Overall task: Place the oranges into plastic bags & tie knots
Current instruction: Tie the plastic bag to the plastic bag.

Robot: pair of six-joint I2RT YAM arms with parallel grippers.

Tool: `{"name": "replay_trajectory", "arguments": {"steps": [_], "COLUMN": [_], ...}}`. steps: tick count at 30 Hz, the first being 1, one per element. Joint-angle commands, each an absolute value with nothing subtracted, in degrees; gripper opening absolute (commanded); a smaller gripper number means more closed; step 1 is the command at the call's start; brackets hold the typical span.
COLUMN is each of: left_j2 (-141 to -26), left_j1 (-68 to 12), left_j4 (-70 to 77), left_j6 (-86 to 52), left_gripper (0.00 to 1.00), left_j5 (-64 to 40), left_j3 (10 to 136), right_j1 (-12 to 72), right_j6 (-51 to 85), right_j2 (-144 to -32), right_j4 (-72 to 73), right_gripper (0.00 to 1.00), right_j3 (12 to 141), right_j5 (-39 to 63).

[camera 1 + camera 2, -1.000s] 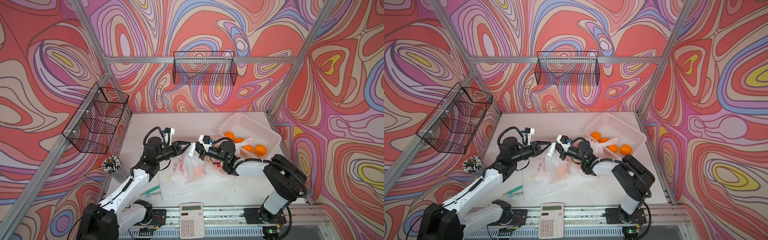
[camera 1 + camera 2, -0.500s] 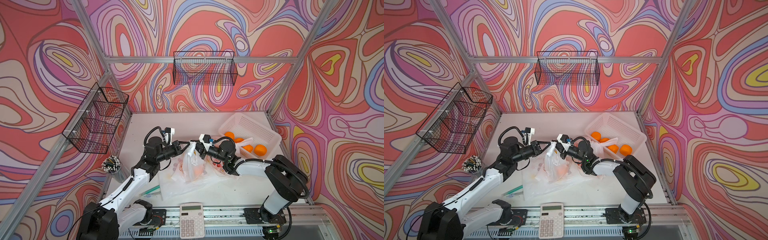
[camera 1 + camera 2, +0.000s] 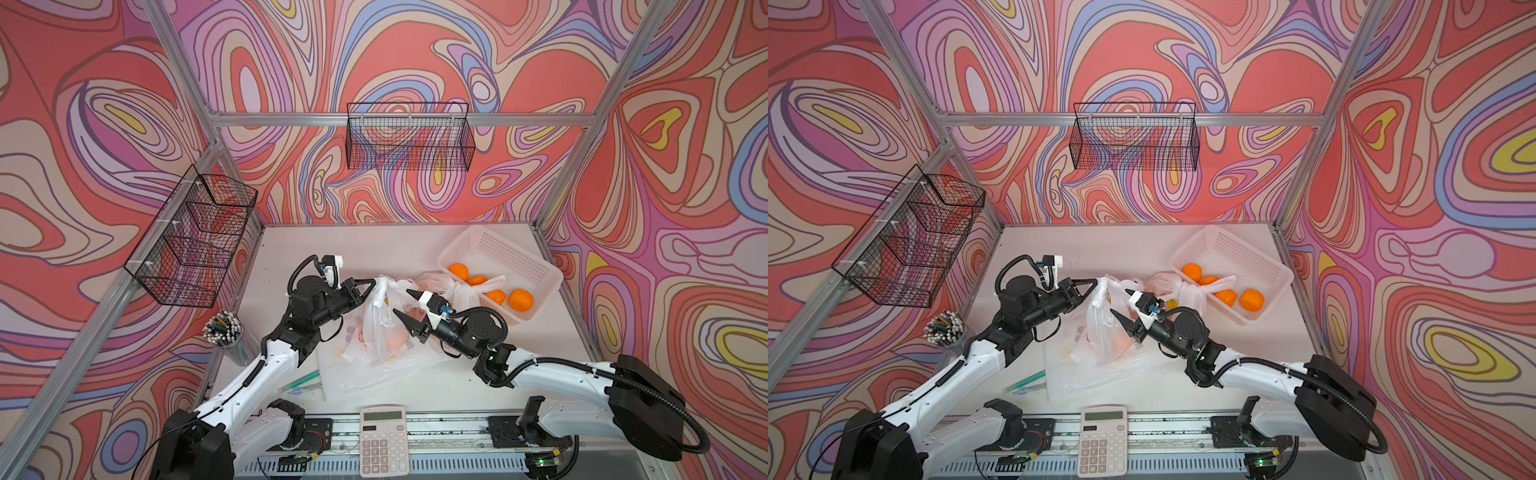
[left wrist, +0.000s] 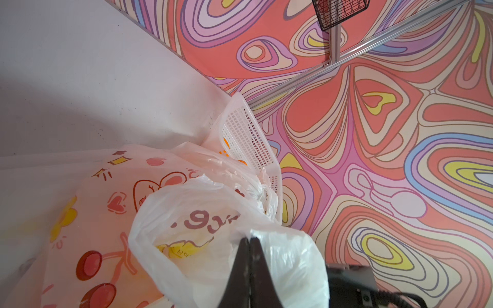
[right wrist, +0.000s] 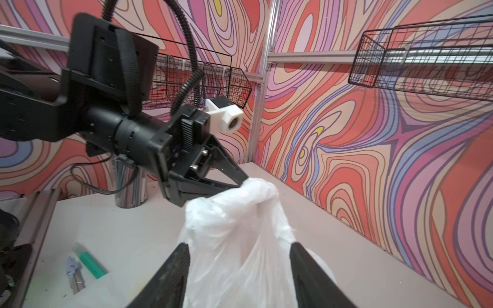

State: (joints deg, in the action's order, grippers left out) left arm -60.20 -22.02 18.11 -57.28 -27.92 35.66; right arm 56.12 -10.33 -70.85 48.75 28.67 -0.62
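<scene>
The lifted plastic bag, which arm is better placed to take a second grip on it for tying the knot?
Right, probably. The right pincer is open and empty, right at the plastic bag, which shows between its fingers in the right wrist view. The left pincer is shut on the bag's bunched top and holds it up.

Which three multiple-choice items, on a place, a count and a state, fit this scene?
1. Where is the flat white calculator? A) front edge of the white table B) far corner C) the wall
2. How many round orange fruits show in the white perforated plastic basket? A) one B) four C) eight
3. The left gripper is: A) open B) shut on a fruit C) shut on the translucent white plastic bag
A, it lies there; B, both top views show four; C, closed jaws pinch its handle.
</scene>
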Motion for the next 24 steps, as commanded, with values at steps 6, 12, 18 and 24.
{"name": "replay_trajectory", "arguments": {"steps": [6,12,18,24], "left_j2": [-59.92,-59.46,-59.15,-58.84], "left_j1": [-23.63,-23.83,-23.92,-23.96], "left_j4": [18.72,18.47,17.93,17.15], "left_j6": [-57.41,-57.24,-56.56,-55.82], "left_gripper": [0.00,0.00,0.00,0.00], "left_j5": [-25.22,-25.13,-24.60,-24.43], "left_j3": [36.15,36.02,36.12,36.37], "right_j1": [64.07,64.15,64.14,64.14], "right_j6": [-16.05,-17.87,-18.61,-19.22], "right_j2": [-77.89,-84.49,-88.68,-91.30], "right_j4": [60.01,64.78,67.09,68.41], "right_gripper": [0.66,0.66,0.59,0.46], "right_j3": [28.78,31.90,34.21,35.57], "right_j5": [-17.00,-18.74,-20.72,-22.42]}}
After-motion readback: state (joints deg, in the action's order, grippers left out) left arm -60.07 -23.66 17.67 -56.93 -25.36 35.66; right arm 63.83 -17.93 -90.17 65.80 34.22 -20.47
